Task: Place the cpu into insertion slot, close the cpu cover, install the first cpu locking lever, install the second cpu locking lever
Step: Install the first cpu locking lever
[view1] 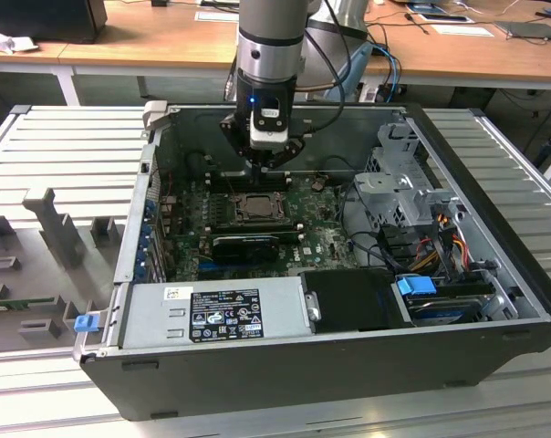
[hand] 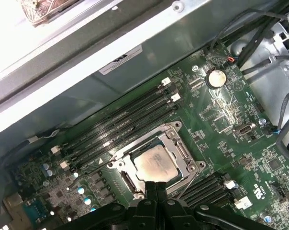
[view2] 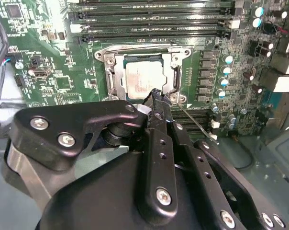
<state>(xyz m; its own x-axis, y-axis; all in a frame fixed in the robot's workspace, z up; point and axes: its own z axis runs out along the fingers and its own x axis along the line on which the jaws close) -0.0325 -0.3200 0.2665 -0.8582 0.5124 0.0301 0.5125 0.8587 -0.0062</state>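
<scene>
Green motherboard (hand: 221, 120): one cpu (hand: 155, 165)

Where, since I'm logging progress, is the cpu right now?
In both wrist views the cpu lies mid-motherboard, framed by the cpu cover, next to the long black memory slots, with the gripper just beside it.

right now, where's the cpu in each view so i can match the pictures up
Exterior view: the cpu lies on the motherboard, right under the claw.
Second wrist view: the cpu sits framed by the cpu cover, between the memory slots and the claw tip.
First wrist view: the cpu sits between the memory slots and the claw tip.
Shared landmark: the long black memory slots beside the socket.
</scene>
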